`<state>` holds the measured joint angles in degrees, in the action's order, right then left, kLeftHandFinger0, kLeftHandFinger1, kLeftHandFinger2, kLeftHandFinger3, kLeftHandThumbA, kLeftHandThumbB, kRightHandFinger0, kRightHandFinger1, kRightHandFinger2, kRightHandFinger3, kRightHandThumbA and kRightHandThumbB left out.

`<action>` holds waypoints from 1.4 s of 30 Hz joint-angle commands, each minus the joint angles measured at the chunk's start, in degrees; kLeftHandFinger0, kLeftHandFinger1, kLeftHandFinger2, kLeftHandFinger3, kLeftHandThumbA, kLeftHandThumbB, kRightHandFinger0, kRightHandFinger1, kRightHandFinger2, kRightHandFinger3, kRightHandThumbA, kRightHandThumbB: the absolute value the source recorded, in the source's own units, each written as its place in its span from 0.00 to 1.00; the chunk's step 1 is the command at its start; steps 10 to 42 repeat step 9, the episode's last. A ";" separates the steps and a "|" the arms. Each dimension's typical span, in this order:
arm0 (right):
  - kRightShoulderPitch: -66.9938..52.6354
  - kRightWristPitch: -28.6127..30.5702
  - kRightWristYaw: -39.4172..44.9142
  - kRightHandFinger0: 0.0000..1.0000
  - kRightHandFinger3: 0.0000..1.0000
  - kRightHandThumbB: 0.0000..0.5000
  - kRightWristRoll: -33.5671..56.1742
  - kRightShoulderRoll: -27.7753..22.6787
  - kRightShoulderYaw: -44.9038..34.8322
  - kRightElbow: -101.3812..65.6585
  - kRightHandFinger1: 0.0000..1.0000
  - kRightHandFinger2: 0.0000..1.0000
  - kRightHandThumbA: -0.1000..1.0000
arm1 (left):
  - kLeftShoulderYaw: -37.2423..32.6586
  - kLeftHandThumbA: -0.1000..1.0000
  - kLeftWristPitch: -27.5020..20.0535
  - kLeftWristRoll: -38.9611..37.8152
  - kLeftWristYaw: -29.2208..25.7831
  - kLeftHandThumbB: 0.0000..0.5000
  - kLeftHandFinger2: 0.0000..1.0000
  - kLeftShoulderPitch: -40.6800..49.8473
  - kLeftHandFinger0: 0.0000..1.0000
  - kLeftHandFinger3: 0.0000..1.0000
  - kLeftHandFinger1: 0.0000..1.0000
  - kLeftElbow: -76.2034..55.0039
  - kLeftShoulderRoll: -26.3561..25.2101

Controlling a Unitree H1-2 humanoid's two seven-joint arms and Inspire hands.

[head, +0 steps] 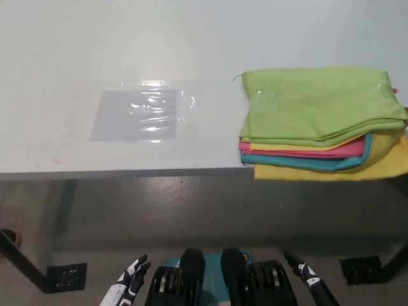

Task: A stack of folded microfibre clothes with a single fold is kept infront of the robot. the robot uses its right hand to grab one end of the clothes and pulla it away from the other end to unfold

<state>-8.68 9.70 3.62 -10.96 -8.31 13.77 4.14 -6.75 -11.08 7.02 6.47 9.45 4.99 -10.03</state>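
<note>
A stack of folded microfibre cloths point(322, 121) lies at the right of the white table point(127, 57), reaching over its front edge. The top cloth point(319, 102) is green; yellow, pink, teal and yellow layers show beneath it. My black right hand point(305, 279) is low at the bottom right, below the table edge and far from the stack, fingers spread and holding nothing. My white left hand point(129, 284) rests at the bottom left, also below the table, with its fingers apart.
A clear glossy plastic sheet point(137, 115) lies flat on the table left of the stack. The table's front edge point(127, 172) runs across the middle. Below it are the grey floor and table leg brackets point(64, 277).
</note>
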 commanded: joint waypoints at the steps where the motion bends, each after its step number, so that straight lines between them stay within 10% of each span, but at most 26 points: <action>1: 1.71 -1.41 1.28 1.00 1.00 0.49 -1.48 -0.43 0.21 -2.17 1.00 1.00 1.00 | 0.11 1.00 -0.65 1.15 -0.58 0.63 1.00 -1.46 1.00 1.00 1.00 -1.91 0.10; 42: 2.80 -2.10 1.36 1.00 1.00 0.51 -2.82 -0.69 0.32 -1.51 1.00 1.00 1.00 | -0.14 1.00 0.91 1.41 0.00 0.64 1.00 -2.32 1.00 1.00 1.00 -2.13 -0.08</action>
